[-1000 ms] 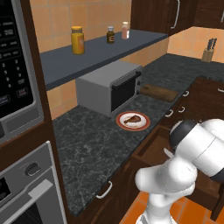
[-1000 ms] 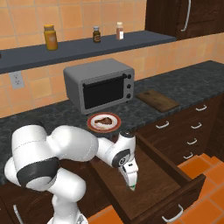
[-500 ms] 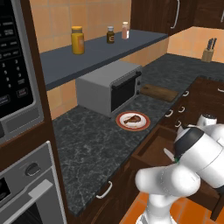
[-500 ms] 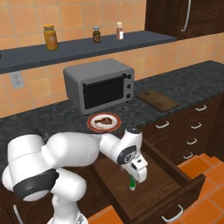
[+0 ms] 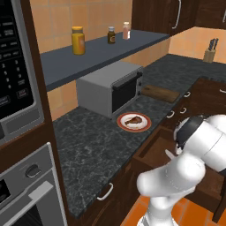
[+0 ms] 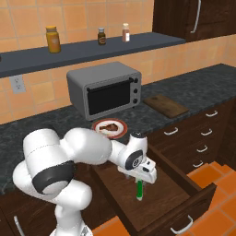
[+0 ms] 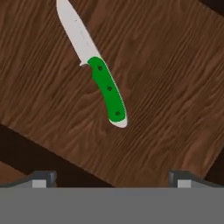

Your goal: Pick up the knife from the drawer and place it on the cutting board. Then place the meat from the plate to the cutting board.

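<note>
Hanging over the open drawer [image 6: 159, 184], gripper [image 6: 144, 174] pointing down into the brown box. Lying flat on the drawer floor directly below, the knife [image 7: 93, 65], green handle nearer the hand and silver blade running away toward the top of the hand view. Showing wide apart at the lower corners of that view, the two fingertips [image 7: 43, 177], with the knife well ahead of them and nothing between them; holding nothing. Peeking out just under the gripper in the right base view, the green handle of the knife [image 6: 139, 190], close beneath but apart from the fingers.

Sitting on the dark speckled counter [image 5: 95, 145] behind the drawer, the plate [image 6: 109, 128] with the meat [image 6: 108, 126] resting on its cream centre. Lying further along the counter, past the plate and well apart from it, the cutting board [image 6: 165, 105], bare. Standing behind the plate against the wall, a grey toaster oven [image 6: 105, 88]. Lining the shelf [image 6: 87, 48] above, three jars.

Arching over the drawer from the base, the white arm, hiding most of the drawer in the left base view.
</note>
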### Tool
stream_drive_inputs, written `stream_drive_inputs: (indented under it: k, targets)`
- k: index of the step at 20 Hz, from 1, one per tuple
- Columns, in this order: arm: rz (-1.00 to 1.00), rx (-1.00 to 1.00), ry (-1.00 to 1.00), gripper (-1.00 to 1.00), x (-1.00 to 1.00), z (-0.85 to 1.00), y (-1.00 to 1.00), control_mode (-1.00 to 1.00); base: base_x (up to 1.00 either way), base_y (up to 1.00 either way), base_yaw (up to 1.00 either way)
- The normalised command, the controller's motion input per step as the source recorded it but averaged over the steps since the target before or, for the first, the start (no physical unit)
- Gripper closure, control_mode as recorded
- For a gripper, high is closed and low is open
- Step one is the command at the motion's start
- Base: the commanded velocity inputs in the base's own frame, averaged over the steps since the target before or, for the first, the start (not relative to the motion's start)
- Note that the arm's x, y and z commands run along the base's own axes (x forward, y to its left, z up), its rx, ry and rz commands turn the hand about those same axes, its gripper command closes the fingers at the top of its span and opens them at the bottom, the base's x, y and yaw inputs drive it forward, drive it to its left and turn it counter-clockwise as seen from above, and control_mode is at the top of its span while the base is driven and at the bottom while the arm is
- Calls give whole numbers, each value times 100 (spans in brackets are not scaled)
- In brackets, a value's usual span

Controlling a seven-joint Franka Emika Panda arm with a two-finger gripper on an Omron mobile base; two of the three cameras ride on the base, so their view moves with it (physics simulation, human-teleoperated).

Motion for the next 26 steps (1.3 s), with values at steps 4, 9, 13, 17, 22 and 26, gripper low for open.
stream_drive_inputs:
  k: [4,9,13,17,22,26]
  targets:
    - [18,0,0,-100,43,-52,-16,-100,0,0,0]
    - [16,4,0,-100,32,-49,-18,-100,0,0,0]
    - [17,5,0,-100,35,-59,0,-100,0,0,0]
    - [16,7,0,-100,27,-48,-28,-100,0,0,0]
    - [15,5,0,-100,31,-19,-44,-100,0,0,0]
    - [12,2,0,-100,11,-44,-12,-100,0,0,0]
